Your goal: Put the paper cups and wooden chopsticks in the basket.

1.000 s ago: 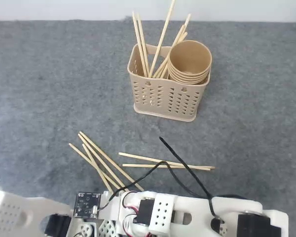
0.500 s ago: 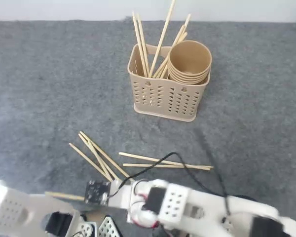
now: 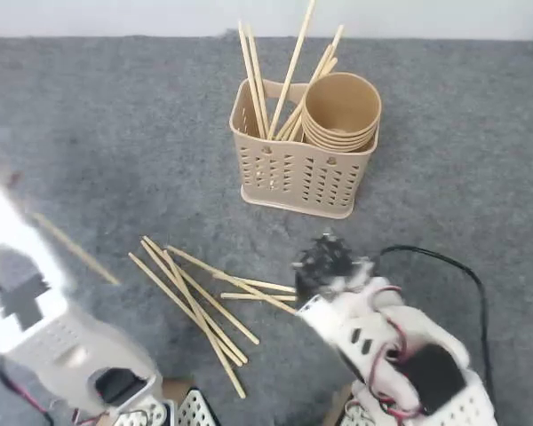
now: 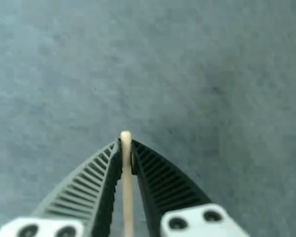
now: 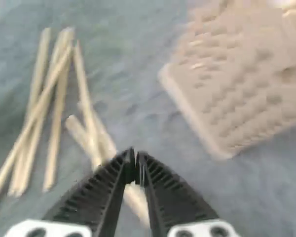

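Now the left gripper (image 4: 126, 144) is squeezing one wooden chopstick (image 4: 126, 197) tight over the gray mat (image 3: 115, 133). The right gripper (image 5: 135, 160) is hanging pinched shut above the loose chopsticks (image 3: 200, 302) lying on the mat. The paper cups (image 3: 341, 111) are sitting stacked in the basket (image 3: 293, 177), beside standing sticks (image 3: 289, 71).
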{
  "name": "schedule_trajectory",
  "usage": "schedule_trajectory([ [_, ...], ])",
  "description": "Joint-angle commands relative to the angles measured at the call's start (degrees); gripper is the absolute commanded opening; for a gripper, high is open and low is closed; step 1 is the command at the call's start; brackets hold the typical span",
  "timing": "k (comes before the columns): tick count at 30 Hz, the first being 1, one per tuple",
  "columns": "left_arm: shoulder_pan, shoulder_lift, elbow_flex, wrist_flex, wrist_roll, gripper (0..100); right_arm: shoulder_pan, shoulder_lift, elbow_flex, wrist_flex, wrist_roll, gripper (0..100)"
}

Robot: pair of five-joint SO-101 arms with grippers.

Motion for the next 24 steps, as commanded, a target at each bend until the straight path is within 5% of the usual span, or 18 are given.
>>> schedule_trajectory([
  [1,9.4,-7.1,5.8,2.2,1.9,1,4.7,-0.3,-2.2,0.1,4.6,0.8],
  [5,13.5,-8.6,15.5,-4.4,2.1,1,4.8,2.1,-2.0,-1.1,7.4,0.8],
  [11,9.8,-10.5,35.6,-36.7,15.7,1,-4.4,14.0,-2.0,-9.1,3.0,6.4],
  [21,1.8,-3.4,31.7,-42.7,28.7,1,-13.6,52.5,-3.3,-48.1,-2.5,5.3],
  [24,0.7,2.2,25.7,-39.2,32.1,1,-16.2,63.4,-9.8,-50.9,-2.5,5.2],
])
